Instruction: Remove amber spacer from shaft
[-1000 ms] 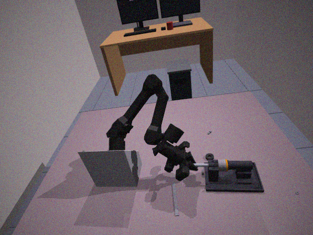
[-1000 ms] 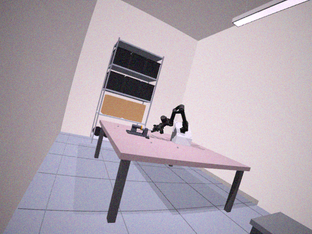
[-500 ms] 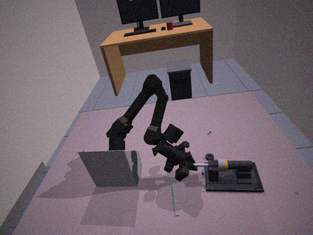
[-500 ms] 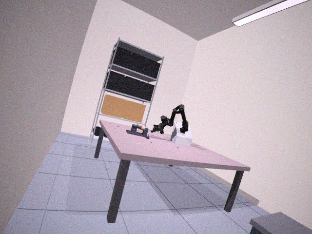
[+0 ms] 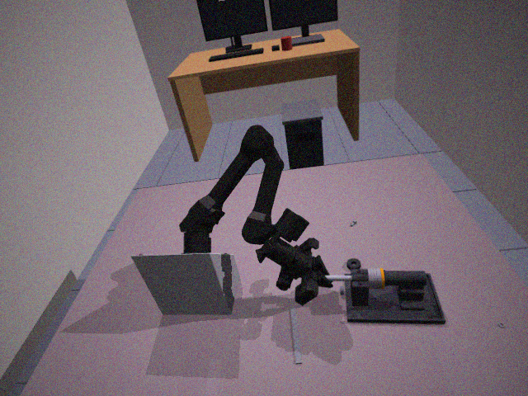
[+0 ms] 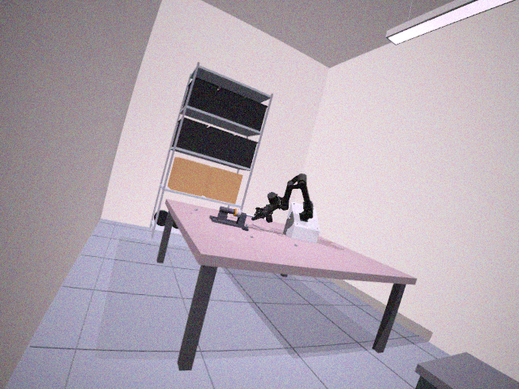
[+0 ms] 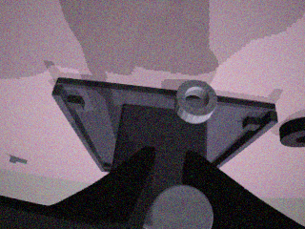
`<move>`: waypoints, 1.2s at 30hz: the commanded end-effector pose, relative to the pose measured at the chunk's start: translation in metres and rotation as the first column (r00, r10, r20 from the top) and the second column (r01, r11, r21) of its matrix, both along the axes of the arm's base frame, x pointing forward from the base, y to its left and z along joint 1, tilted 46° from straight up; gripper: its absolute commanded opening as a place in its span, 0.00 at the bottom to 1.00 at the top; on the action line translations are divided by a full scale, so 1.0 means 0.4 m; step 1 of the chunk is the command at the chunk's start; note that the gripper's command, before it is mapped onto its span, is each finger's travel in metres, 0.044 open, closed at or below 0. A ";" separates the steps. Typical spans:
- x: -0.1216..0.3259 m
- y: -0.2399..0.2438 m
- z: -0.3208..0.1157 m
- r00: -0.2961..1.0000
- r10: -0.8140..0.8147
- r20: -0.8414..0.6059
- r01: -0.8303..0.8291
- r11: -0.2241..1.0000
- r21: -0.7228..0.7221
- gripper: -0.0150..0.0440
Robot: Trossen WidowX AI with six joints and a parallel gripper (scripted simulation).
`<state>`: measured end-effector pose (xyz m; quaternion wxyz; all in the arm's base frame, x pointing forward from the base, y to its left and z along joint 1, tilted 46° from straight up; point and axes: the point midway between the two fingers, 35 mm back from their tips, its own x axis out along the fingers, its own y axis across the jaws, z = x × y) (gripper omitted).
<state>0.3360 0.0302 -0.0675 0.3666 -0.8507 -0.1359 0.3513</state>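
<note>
The amber spacer (image 5: 382, 277) (image 6: 236, 211) is still on the line of the shaft, against the dark round housing (image 5: 405, 278) (image 6: 226, 210). Pale grey spacers (image 5: 374, 276) sit beside it, between it and the dark upright bracket (image 5: 360, 294). The silvery shaft (image 5: 341, 277) sticks out of the bracket toward the arm. My gripper (image 5: 330, 279) (image 6: 254, 218) (image 7: 170, 159) is shut on the shaft's outer end. In the wrist view a grey round face (image 7: 183, 210) shows between the fingers; the spacers are hidden there.
The fixture stands on a dark base plate (image 5: 394, 316) (image 7: 114, 85). A dark ring (image 5: 353, 263) (image 7: 294, 133) is beside the bracket. A short grey hollow cylinder (image 7: 196, 112) shows by the plate's edge. A thin strip (image 5: 295, 341) and small bits (image 5: 353, 223) (image 5: 501, 325) lie on the table.
</note>
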 end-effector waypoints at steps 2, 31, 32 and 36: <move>-0.005 0.001 -0.001 1.000 0.003 -0.001 -0.003 1.000 -0.001 0.25; -0.013 0.001 -0.001 1.000 0.003 -0.001 -0.003 1.000 -0.001 0.25; -0.013 0.001 -0.001 1.000 0.003 -0.001 -0.003 1.000 -0.001 0.25; -0.014 0.001 -0.001 1.000 0.003 -0.001 -0.003 1.000 -0.001 0.25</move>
